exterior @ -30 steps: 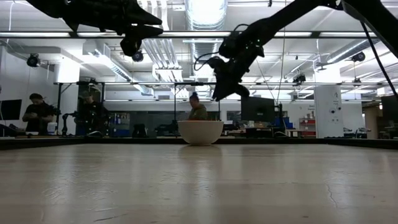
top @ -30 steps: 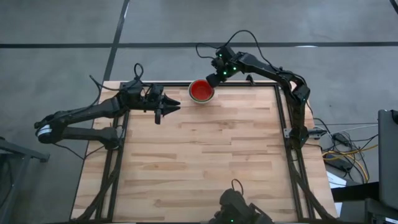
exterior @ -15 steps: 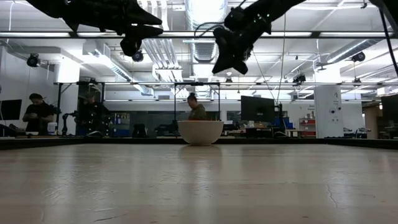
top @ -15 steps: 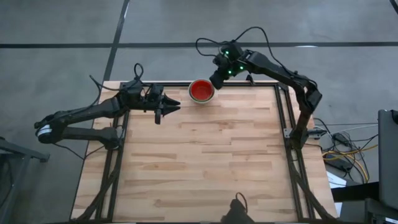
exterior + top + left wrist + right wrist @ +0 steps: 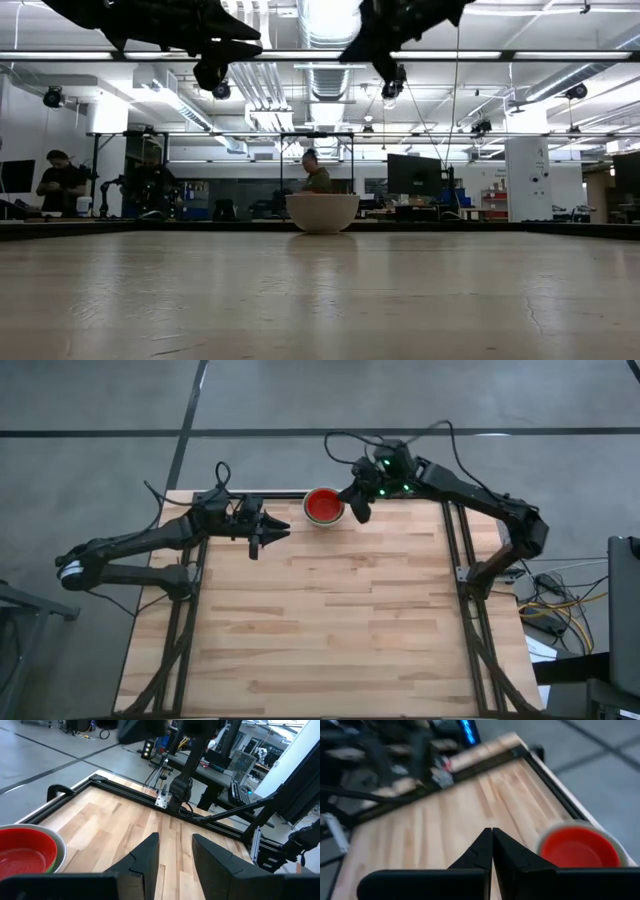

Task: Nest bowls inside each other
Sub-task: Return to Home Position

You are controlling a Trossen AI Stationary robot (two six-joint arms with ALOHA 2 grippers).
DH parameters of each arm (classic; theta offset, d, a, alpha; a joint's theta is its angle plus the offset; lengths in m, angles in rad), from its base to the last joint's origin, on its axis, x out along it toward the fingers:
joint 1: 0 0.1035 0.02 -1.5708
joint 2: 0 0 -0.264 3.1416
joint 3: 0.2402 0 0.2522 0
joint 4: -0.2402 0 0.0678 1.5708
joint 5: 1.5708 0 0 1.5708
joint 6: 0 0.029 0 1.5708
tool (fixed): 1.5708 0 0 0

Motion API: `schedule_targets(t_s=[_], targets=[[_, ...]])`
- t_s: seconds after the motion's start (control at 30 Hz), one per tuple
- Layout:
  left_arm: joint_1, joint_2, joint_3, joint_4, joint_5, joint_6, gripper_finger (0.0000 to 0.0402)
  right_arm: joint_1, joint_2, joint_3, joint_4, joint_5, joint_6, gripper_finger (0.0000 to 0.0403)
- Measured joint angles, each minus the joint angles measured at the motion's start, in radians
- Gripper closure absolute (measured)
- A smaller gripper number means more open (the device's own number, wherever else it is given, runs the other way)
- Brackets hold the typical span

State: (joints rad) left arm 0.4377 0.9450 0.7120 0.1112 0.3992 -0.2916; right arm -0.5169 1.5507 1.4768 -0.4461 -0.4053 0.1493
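Note:
A red bowl (image 5: 324, 506) sits nested in a white bowl, whose rim (image 5: 60, 854) shows around it, at the table's far edge near the middle. In the low view only the white bowl's outer wall (image 5: 322, 212) shows, its base on the table. My right gripper (image 5: 357, 512) hangs shut in the air just right of the bowls, with nothing between its fingers (image 5: 492, 851). My left gripper (image 5: 277, 532) stands open to the left of the bowls, high above the table, also without anything in it (image 5: 175, 855).
A black frame rail (image 5: 130, 795) runs along the table's edges. The wooden tabletop (image 5: 330, 610) stretches toward the near edge. People stand in the room beyond the table (image 5: 318, 178).
My right gripper has risen well above the bowls, rolling as it went. The bowls have stayed where they were.

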Motion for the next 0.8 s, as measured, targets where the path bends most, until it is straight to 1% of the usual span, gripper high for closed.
schedule_targets(t_s=[0.13, 0.4, 0.53, 0.67, 0.8], targets=[[0.0, 0.0, 0.0, 0.0, 0.0, 0.0, 0.028, 0.035, -0.085, -0.103, 0.132, 0.001, 0.015, 0.0394], [0.0, 0.0, 0.0, 0.0, 0.0, 0.0, 0.028, 0.104, -0.215, -0.301, 0.402, 0.018, 0.133, 0.0394], [0.0, 0.0, 0.0, 0.0, 0.0, 0.0, 0.028, 0.149, -0.274, -0.401, 0.493, 0.068, 0.132, 0.0394], [0.0, 0.0, 0.0, 0.0, 0.0, 0.0, 0.028, 0.191, -0.333, -0.501, 0.588, 0.073, 0.157, 0.0394], [0.0, 0.0, 0.0, 0.0, 0.0, 0.0, 0.028, 0.233, -0.399, -0.585, 0.635, 0.092, 0.158, 0.0394]])
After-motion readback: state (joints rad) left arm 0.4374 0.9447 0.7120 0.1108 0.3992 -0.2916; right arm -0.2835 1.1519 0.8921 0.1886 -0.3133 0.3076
